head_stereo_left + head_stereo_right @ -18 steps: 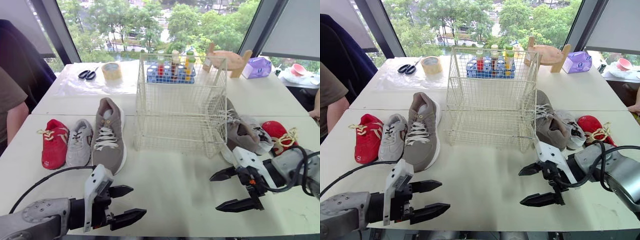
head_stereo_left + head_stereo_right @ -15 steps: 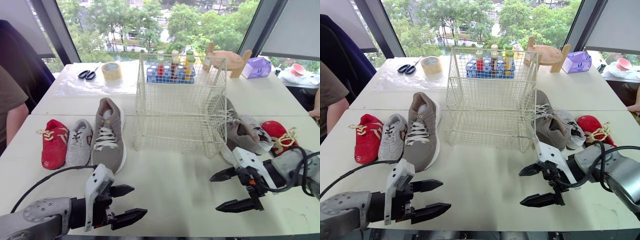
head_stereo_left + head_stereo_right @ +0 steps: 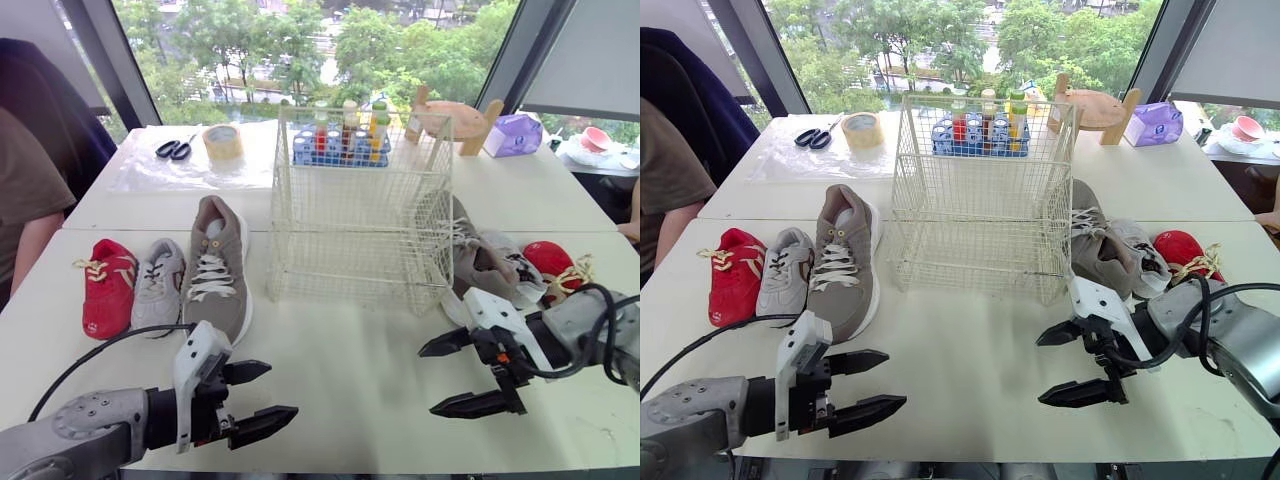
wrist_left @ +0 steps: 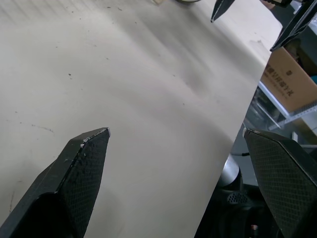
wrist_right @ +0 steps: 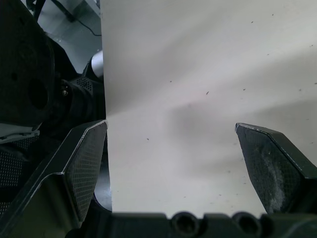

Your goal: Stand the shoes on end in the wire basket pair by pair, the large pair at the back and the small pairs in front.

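The empty white wire basket (image 3: 360, 205) stands mid-table. Left of it lie a large grey-brown shoe (image 3: 216, 268), a small grey shoe (image 3: 159, 284) and a small red shoe (image 3: 108, 286), soles down. Right of the basket lie the other grey-brown shoe (image 3: 478, 262), a small grey shoe (image 3: 515, 265) and a red shoe (image 3: 556, 267), crowded together. My left gripper (image 3: 258, 392) hovers open over the front table edge, below the left shoes. My right gripper (image 3: 452, 375) is open too, in front of the right shoes, holding nothing.
Behind the basket are a blue rack of bottles (image 3: 343, 142), a tape roll (image 3: 223, 142), scissors (image 3: 174, 149), a wooden stand (image 3: 455, 120) and a purple tissue pack (image 3: 515, 134). A person's arm (image 3: 28, 200) is at the far left edge.
Both grippers have shifted slightly; the left one moved a little toward the shoes. The person at the left leaned further into view. The shoes and basket stay put.
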